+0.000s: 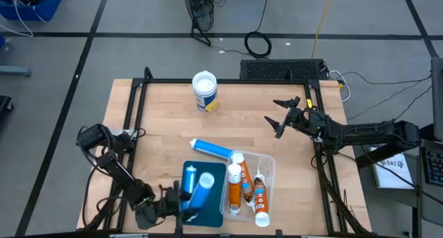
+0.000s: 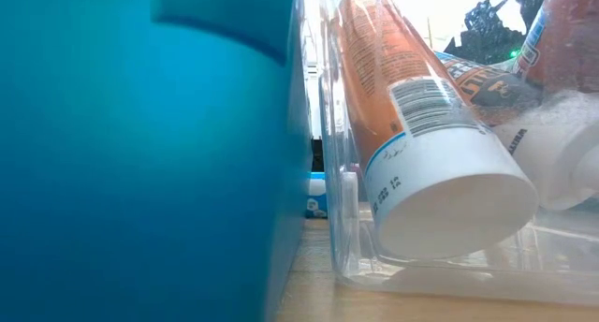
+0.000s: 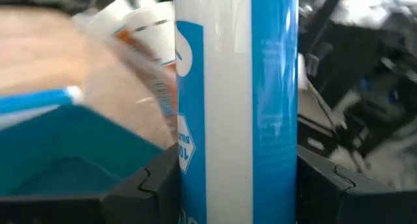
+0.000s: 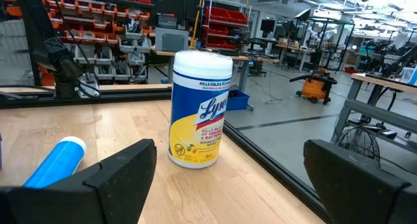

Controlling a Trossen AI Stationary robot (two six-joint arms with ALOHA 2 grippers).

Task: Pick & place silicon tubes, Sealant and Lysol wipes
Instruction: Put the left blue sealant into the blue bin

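Observation:
My left gripper [image 1: 185, 200] is shut on a blue-and-white tube [image 1: 200, 188] over the teal bin [image 1: 214, 170] at the table's near edge. The tube fills the left wrist view [image 3: 234, 87]. A second blue tube [image 1: 212, 150] lies flat on the table beyond the bin. Three orange-labelled tubes [image 1: 237, 184] lie in a clear tray [image 1: 270, 165] right of the bin. The Lysol wipes canister [image 1: 205, 91] stands upright at the far middle and shows in the right wrist view [image 4: 199, 110]. My right gripper [image 1: 285, 115] is open and empty, right of the canister. My left gripper pinches the blue-and-white tube's body [image 3: 195, 152] between its two fingers [image 3: 146, 188], one on each side. The fingers come about level from the table's left and lie across the tube. The tube lies over the teal bin; whether it rests in it, I cannot tell.
A black frame rail [image 1: 138, 106] runs around the wooden table top. In the low view the bin wall [image 2: 140, 153] and the clear tray with an orange tube [image 2: 412, 125] block the sight. The second blue tube lies between the canister and the tray.

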